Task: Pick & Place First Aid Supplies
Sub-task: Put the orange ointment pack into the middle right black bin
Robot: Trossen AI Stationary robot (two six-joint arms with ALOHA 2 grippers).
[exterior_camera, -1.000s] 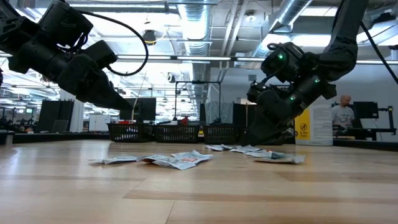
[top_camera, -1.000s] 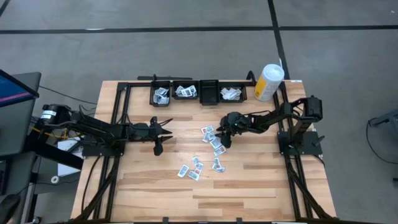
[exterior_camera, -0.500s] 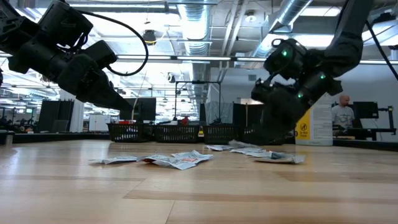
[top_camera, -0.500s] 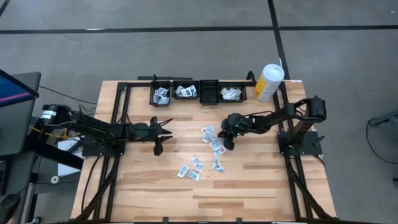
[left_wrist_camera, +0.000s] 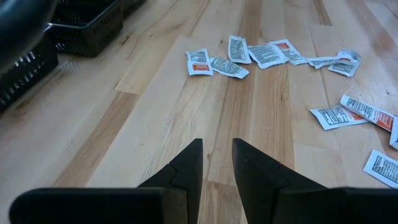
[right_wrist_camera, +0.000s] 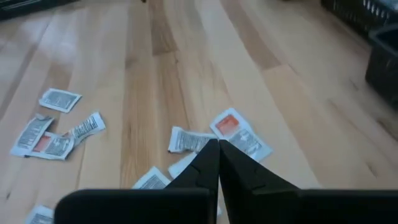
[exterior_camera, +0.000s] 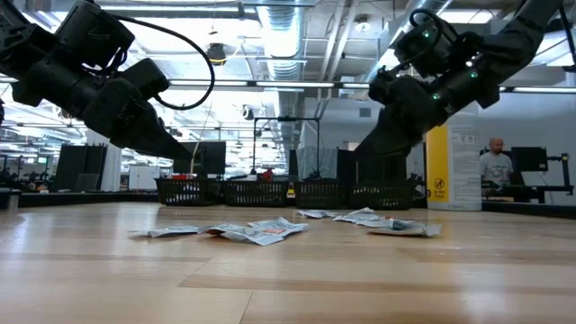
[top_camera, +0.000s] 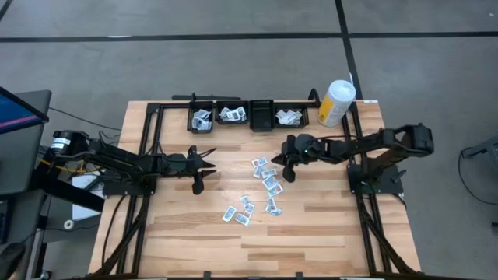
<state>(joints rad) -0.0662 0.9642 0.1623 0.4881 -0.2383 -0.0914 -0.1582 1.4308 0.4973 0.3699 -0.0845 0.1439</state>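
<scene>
The first aid supplies are small flat white packets lying loose on the wooden table in two clusters, one (top_camera: 267, 177) mid-table and one (top_camera: 241, 211) nearer the front edge. My right gripper (right_wrist_camera: 217, 144) hangs above the mid-table cluster (right_wrist_camera: 239, 134), pointing slantwise down, also seen from above (top_camera: 286, 174). It is shut, and no packet shows between its tips. My left gripper (left_wrist_camera: 217, 146) waits left of the packets (top_camera: 207, 165), open by a narrow gap with nothing in it.
A row of black bins (top_camera: 247, 117) holding a few packets stands at the far edge. A tall white-and-yellow canister (top_camera: 336, 103) stands at the far right corner. A person (exterior_camera: 493, 166) stands in the room behind the table.
My right gripper has risen from just above the table at the mid-table packets to well above them. The packets lie where they were.
</scene>
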